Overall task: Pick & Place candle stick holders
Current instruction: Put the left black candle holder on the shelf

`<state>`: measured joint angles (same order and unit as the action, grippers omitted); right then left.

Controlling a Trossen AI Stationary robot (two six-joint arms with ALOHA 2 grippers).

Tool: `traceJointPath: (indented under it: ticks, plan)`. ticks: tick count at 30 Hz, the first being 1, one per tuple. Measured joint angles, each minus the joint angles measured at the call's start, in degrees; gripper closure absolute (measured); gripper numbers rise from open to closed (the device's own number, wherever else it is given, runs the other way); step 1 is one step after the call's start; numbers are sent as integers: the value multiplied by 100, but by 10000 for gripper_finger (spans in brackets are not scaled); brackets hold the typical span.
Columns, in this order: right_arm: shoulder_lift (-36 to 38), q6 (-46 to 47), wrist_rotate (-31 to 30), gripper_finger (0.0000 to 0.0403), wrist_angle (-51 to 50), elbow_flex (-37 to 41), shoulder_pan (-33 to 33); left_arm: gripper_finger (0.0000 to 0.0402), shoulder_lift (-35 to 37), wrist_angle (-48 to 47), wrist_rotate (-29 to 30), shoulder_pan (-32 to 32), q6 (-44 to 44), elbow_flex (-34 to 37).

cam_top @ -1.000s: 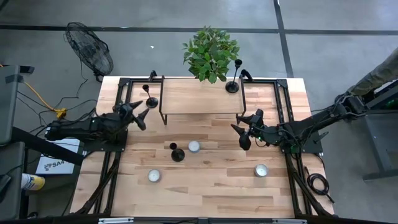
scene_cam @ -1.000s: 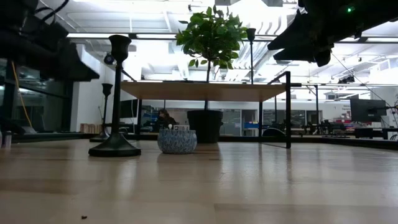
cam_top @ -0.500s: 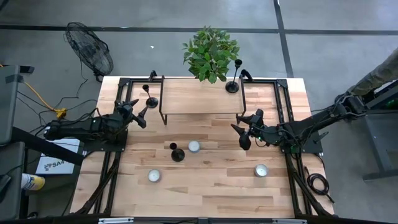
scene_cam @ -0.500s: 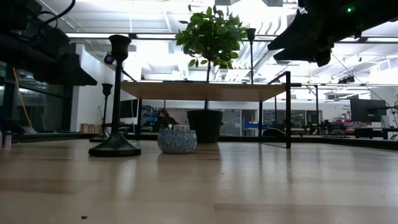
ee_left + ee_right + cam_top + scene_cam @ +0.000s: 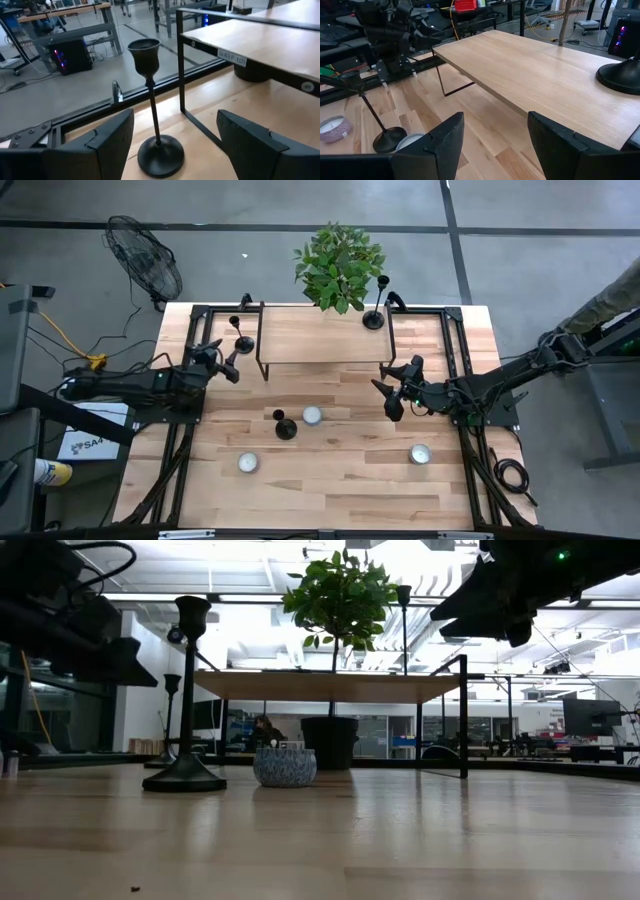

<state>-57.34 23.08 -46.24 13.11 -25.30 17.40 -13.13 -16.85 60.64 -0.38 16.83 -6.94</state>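
1. Three black candle stick holders stand on the table. One (image 5: 243,342) is at the far left, just outside the left leg of the raised wooden shelf (image 5: 320,335). One (image 5: 375,315) stands on the shelf's far right corner, beside the potted plant (image 5: 338,265). One (image 5: 284,426) is on the open tabletop, next to a white candle (image 5: 312,416).
2. All three are upright: base flat on the wood, thin stem vertical, cup mouth up. The long axis of each runs straight up from its surface.
3. The left gripper (image 5: 222,362) has turned and lowered slightly near the far-left holder over the last second. A gap now separates its tips from the base.
4. Its fingers (image 5: 112,142) are spread wide and hold nothing. In the left wrist view the holder (image 5: 155,125) stands centred in the gap ahead, untouched.
5. This looks like a release and retreat, or a re-aim before a grasp; which one, I cannot tell. The holder is free-standing either way.
6. The right gripper (image 5: 392,395) has not moved. It hovers above the table near the shelf's right leg, fingers (image 5: 435,145) apart and empty.
7. Two more white candles (image 5: 248,463) (image 5: 420,453) sit nearer the front edge, well apart from both grippers.
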Motion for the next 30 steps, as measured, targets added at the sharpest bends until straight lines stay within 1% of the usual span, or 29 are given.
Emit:
traceJointPath:
  ticks: [5,12,14,17,20,25,27,30]
  plan:
    - [0,-7,-28,190,-3,0,0,122,-385,84,145,0,300,0]
    - [0,-14,-29,190,-35,-1,-1,122,-787,152,129,0,382,0]
    - [-2,-14,-28,190,-42,0,-2,122,-893,419,37,0,119,9]
    - [-2,-14,-30,190,-40,0,1,122,-1020,1047,-139,0,-589,137]
    - [-2,-14,-20,190,-42,-2,-2,122,-1094,1300,-46,2,-1019,211]
    - [-2,-14,29,190,-62,-2,-2,122,-1103,1337,191,4,-1060,294]
    - [-2,-14,29,190,-77,-1,-1,122,-1103,1412,206,4,-1069,351]
    - [-2,-7,29,190,-90,-1,-1,122,-1103,1637,419,4,-1057,471]
